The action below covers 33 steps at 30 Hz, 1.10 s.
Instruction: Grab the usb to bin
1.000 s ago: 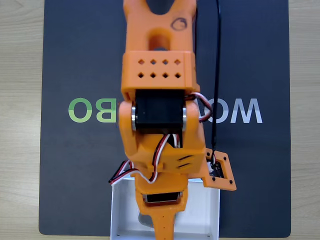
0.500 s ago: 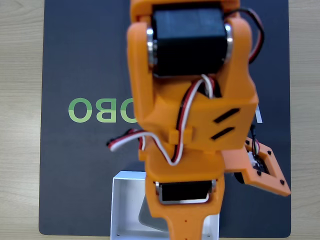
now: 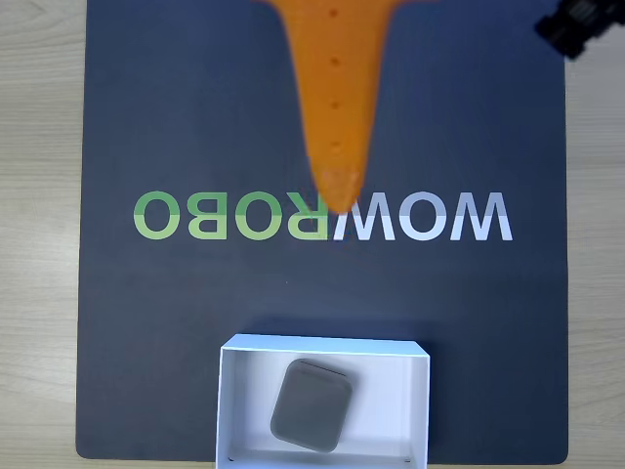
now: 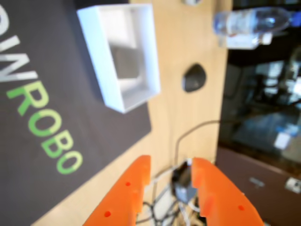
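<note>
In the wrist view, a white bin (image 4: pixel 123 56) sits on a dark mat (image 4: pixel 56 117) with the grey usb (image 4: pixel 126 62) lying inside it. Lower right, the orange hand (image 4: pixel 171 174) hangs parted and empty above the wooden counter (image 4: pixel 188 117).

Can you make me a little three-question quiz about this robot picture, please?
1. True or false: the grey block lies inside the white box.
2. What colour is the end effector? A green, B orange, C blue.
3. In the wrist view, is anything held between the end effector's fingers?

Key: 1 true. 2 B. 3 No, the gap is empty, with the fingers apart.
</note>
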Each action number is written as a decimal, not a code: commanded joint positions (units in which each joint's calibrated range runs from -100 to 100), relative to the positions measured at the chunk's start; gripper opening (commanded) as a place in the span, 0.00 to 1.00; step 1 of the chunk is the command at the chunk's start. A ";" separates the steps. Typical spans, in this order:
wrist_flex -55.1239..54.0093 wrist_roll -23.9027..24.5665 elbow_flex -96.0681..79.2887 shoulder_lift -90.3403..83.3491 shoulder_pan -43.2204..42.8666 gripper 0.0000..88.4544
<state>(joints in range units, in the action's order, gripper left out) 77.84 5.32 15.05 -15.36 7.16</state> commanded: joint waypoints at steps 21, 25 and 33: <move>-2.90 -1.64 -90.02 -84.56 0.75 0.01; -3.42 -4.90 -96.98 -83.20 1.09 0.01; -3.42 -8.06 -104.21 -83.71 2.01 0.01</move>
<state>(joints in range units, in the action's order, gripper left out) 74.57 -1.55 -88.34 -99.26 8.75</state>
